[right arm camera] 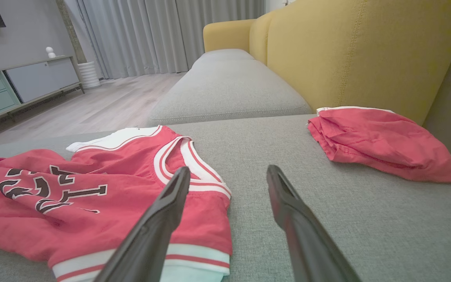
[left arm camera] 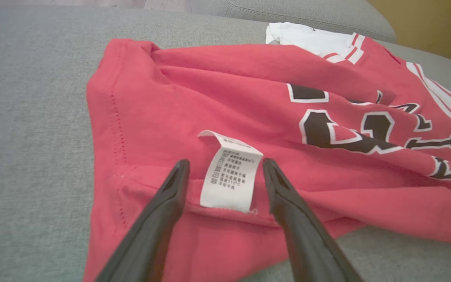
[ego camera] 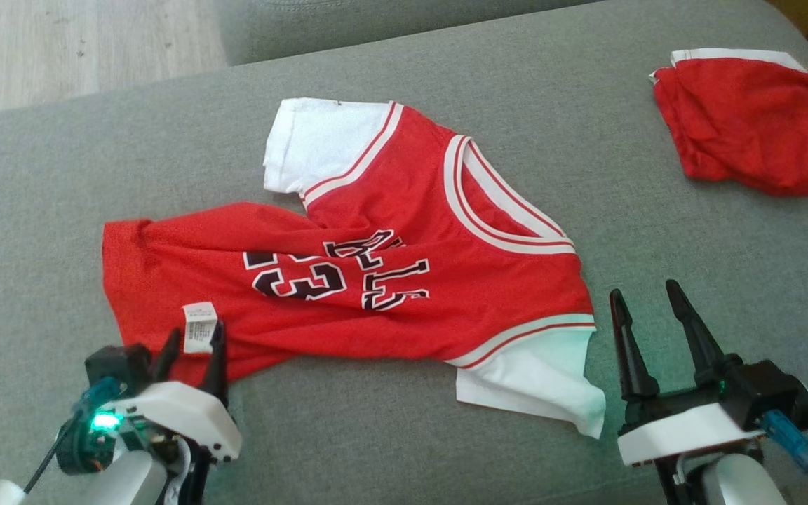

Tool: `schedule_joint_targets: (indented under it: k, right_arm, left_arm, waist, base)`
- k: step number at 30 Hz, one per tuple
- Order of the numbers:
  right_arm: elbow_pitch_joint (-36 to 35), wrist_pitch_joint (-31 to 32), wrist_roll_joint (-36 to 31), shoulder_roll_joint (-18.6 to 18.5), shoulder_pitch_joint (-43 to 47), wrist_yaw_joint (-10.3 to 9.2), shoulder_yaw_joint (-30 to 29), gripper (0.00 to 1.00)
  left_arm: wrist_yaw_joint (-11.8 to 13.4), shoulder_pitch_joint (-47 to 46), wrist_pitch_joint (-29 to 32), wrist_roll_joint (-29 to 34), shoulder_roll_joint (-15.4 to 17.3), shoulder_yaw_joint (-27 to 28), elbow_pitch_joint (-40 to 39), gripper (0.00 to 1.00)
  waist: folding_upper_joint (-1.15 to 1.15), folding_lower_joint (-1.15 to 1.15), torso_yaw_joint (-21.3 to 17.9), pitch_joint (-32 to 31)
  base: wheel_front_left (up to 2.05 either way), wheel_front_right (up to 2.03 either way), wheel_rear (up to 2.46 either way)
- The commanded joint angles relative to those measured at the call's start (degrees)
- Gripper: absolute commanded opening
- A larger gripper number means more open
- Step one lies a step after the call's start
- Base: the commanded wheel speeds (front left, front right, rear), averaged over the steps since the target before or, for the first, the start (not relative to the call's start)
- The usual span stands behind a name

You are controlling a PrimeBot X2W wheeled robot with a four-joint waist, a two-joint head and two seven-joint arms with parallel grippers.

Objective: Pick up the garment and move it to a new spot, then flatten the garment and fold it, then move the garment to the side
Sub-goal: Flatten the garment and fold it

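The garment is a red jersey with white sleeves, white-trimmed neck and dark lettering, lying rumpled across the grey cushion. It also appears in the left wrist view and the right wrist view. My left gripper stands open at the hem's near corner, its fingers either side of the white care label, nothing pinched. My right gripper is open over bare cushion just right of the near white sleeve. In its own view that gripper points past the jersey's neck.
A second red garment, folded with a white band, lies at the far right of the cushion. A yellow sofa back rises behind it. Wooden floor lies beyond the cushion's far left edge.
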Motion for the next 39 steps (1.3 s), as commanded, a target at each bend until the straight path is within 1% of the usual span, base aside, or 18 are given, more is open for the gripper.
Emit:
schedule_joint_targets:
  k: [1,2,3,4,7,12,15,20,24,25,26,27,28,30,31,36,39]
  right_arm:
    - [-1.6,-0.6,0.3,-0.3,-0.9,-0.04,1.3,1.0]
    - [-1.6,-0.6,0.3,-0.3,-0.9,-0.04,1.2,1.0]
    - [-1.5,-0.6,0.3,-0.3,-0.8,-0.04,1.2,1.0]
    - [-1.5,-0.6,0.4,-0.3,-0.8,-0.04,1.1,1.0]
    - [-1.3,-0.6,0.5,-0.3,-0.5,-0.04,0.8,1.0]
    - [-1.1,-0.6,0.7,-0.3,0.2,-0.04,0.4,1.0]
    - [-1.0,-0.6,0.7,-0.3,0.8,-0.04,0.2,1.0]
    - [-1.2,-0.6,0.9,-0.3,1.7,-0.04,-0.2,1.0]
    - [-1.1,-0.6,0.8,-0.3,2.0,-0.04,0.1,1.0]
    - [-1.0,-0.6,0.7,-0.3,1.9,-0.04,0.1,1.0]
    - [-1.0,-0.6,0.6,-0.3,1.9,-0.04,0.1,1.0]
    - [-1.0,-0.6,0.6,-0.3,1.8,-0.04,0.1,1.0]
    - [-1.0,-0.6,0.5,-0.3,1.7,-0.04,0.0,1.0]
    - [-0.9,-0.6,0.3,-0.3,1.5,-0.04,0.0,1.0]
    - [-0.8,-0.6,0.2,-0.3,1.5,-0.04,0.1,1.0]
    - [-0.6,-0.6,-0.2,-0.3,1.6,-0.04,-0.2,1.0]
    - [-0.8,-0.6,-0.4,-0.3,2.3,-0.04,-1.1,1.0]
  left_arm:
    - [-0.3,-3.1,-0.2,-0.4,1.3,1.9,-1.1,0.53]
    - [-0.5,-3.2,-0.2,-0.4,1.2,1.8,-1.1,0.4]
    - [-0.7,-3.2,-0.2,-0.4,1.2,1.7,-1.1,0.16]
    - [-0.9,-3.3,-0.2,-0.5,1.2,1.5,-1.2,0.0]
    - [-1.6,-3.2,-0.3,-0.4,1.2,1.1,-1.9,0.0]
    - [-1.4,-1.0,-1.0,-0.2,1.8,0.6,-5.9,0.0]
    - [-0.4,2.5,-1.2,-0.7,2.3,0.6,-10.6,0.0]
    - [2.0,11.7,-1.3,-2.5,3.0,0.2,-19.6,0.0]
    - [3.2,17.3,-1.2,-3.4,2.8,-0.9,-21.9,0.0]
    - [3.4,18.0,-1.4,-3.5,2.6,-1.2,-21.7,0.02]
    - [3.5,18.6,-1.6,-3.3,2.5,-1.6,-21.3,0.1]
    - [3.5,18.9,-1.7,-3.1,2.2,-2.0,-20.8,0.14]
    - [3.5,19.2,-1.9,-3.2,1.7,-2.3,-20.3,0.33]
    - [3.4,19.4,-2.3,-3.0,1.1,-2.9,-18.9,0.96]
    - [3.3,19.5,-2.2,-2.8,1.0,-3.4,-18.1,1.0]
    - [2.4,20.3,-3.0,-3.2,0.9,-3.7,-17.8,1.0]
    - [1.7,20.9,-8.2,-1.4,2.3,-1.9,-20.1,1.0]
  waist:
    - [0.0,0.0,0.0,0.0]
    - [0.0,0.0,0.0,-0.1]
    - [0.0,0.0,0.1,-0.1]
    - [0.0,0.0,0.2,-0.1]
    - [0.0,0.0,0.7,-0.4]
    - [0.0,0.0,2.0,-1.6]
    - [0.0,0.0,2.8,-2.3]
    - [0.0,0.0,4.2,-2.9]
    - [0.0,0.0,5.5,-2.7]
    - [0.0,0.0,5.8,-2.6]
    - [0.0,0.0,6.0,-2.5]
    - [0.0,0.0,6.2,-2.4]
    - [0.0,0.0,6.3,-2.3]
    - [0.0,0.0,6.4,-2.2]
    - [0.0,0.0,6.4,-2.2]
    - [0.0,0.0,6.0,-2.7]
    - [0.0,0.0,5.9,-4.2]
  base:
    - [0.0,0.0,0.0]
    - [0.0,0.0,0.0]
    - [0.0,0.0,0.0]
    - [0.0,0.0,0.0]
    - [0.0,0.0,0.0]
    - [0.0,0.0,0.0]
    - [0.0,0.0,0.0]
    - [0.0,0.0,0.0]
    - [0.0,0.0,0.0]
    - [0.0,0.0,0.0]
    - [0.0,0.0,0.0]
    - [0.0,0.0,0.0]
    - [0.0,0.0,0.0]
    - [0.0,0.0,0.0]
    - [0.0,0.0,0.0]
    - [0.0,0.0,0.0]
    - [0.0,0.0,0.0]
